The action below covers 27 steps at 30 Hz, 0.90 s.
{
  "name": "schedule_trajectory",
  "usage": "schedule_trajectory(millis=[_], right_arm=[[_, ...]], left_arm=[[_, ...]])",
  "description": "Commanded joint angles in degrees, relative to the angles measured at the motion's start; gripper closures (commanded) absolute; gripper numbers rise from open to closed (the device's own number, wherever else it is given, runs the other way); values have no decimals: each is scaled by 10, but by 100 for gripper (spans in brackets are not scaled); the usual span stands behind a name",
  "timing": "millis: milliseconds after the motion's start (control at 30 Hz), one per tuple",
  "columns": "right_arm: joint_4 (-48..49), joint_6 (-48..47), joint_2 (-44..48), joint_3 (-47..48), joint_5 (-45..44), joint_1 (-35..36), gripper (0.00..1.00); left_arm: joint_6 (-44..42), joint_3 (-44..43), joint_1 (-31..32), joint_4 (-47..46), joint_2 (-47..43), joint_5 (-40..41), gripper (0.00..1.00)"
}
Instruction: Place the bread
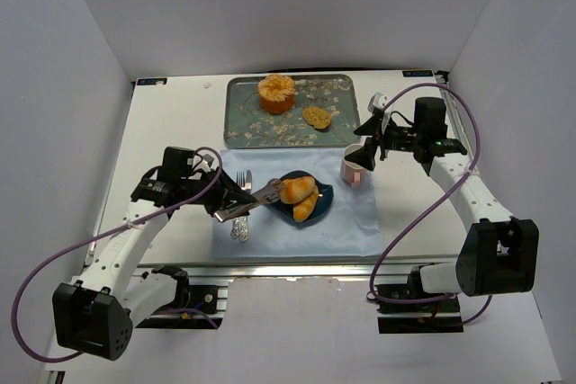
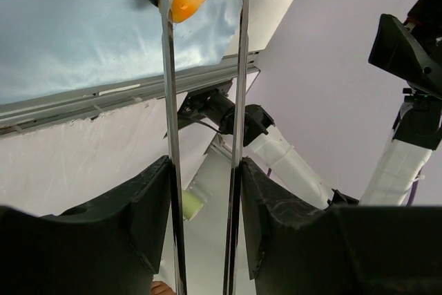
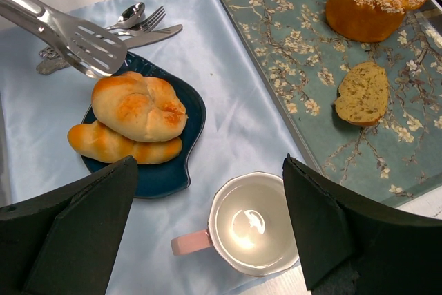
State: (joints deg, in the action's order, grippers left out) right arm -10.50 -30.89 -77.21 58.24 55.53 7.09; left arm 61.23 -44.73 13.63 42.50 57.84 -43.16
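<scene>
My left fingers (image 2: 138,219) are clamped on the two steel arms of the tongs (image 2: 168,101), and the arms stand a little apart between them. At the far tips sits the upper roll (image 3: 138,106). From the right wrist view one slotted blade lies at its top left edge, and I cannot tell whether the other blade presses it. That roll rests across a lower roll (image 3: 121,144) on the dark blue plate (image 3: 169,174), which stands on the pale cloth (image 3: 228,115) in the middle of the bench (image 1: 162,123). I judge the bread light, soft and glazed, so easily dented and apt to slide; the tongs should take it gently across the thick middle. My right fingers (image 3: 83,233) are spread apart, holding nothing, above the mug (image 3: 190,242) near the plate.
</scene>
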Motion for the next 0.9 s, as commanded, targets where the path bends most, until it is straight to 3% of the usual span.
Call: schedule_trajectory(millis=[0, 233, 567, 633, 733, 767, 867], right_arm=[[0, -7, 13, -5, 13, -4, 11], [1, -8, 13, -2, 16, -3, 11], [-5, -14, 14, -2, 20, -4, 11], [-13, -21, 14, 1, 24, -4, 11], [-39, -41, 10, 11, 26, -4, 11], [-46, -48, 9, 14, 28, -4, 11], [-64, -60, -2, 33, 39, -4, 10]], left_arm=[[-16, -31, -4, 20, -12, 6, 48], [-85, -71, -22, 106, -10, -3, 55], [-89, -152, -40, 60, 13, -7, 86], [-124, -179, -44, 44, 29, 25, 88], [-218, -207, -44, 29, 62, 144, 92], [-238, -204, -44, 20, 68, 203, 93], [-343, -164, -46, -65, 95, 281, 91]])
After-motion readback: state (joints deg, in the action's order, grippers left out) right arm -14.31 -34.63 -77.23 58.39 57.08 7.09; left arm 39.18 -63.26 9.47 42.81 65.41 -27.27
